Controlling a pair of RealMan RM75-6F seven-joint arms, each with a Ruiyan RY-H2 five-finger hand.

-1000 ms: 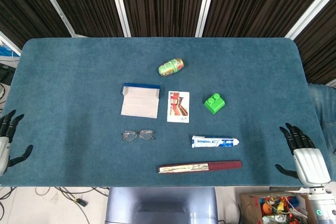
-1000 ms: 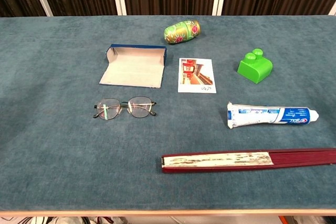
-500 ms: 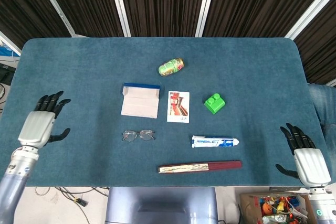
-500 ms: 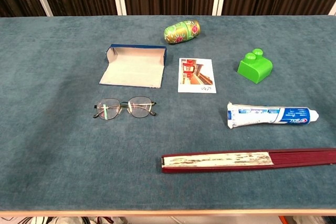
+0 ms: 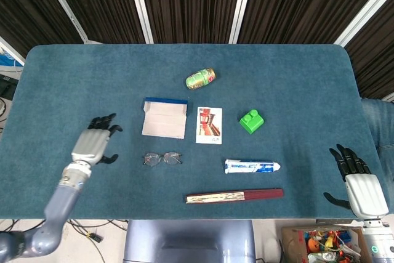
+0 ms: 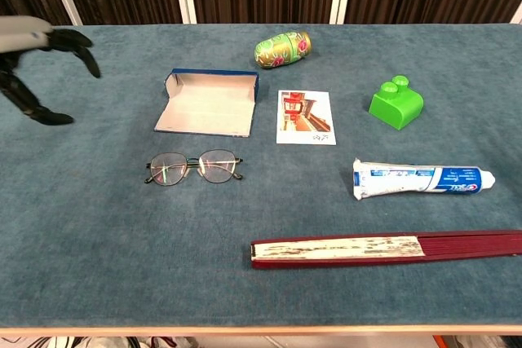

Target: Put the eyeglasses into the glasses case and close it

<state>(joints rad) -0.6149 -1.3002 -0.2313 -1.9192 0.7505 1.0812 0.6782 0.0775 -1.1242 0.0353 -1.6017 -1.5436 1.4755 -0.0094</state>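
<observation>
The whole bench (image 5: 74, 72) is seen in the head view from high above, looking steeply down, with dark slatted panels beyond the far edge and floor clutter below the near edge. In the chest view, the bench (image 6: 98, 226) is seen from lower and nearer, at a shallower angle toward the far edge, so its side ends are cut off. The central part is shared: the eyeglasses (image 5: 162, 159) (image 6: 194, 167) and the open glasses case (image 5: 164, 118) (image 6: 209, 103) are found in both.

Table cover (image 6: 98, 226) matt napped cloth; green block (image 6: 395, 103) glossy plastic; eyeglasses (image 6: 194, 167) thin metal.
</observation>
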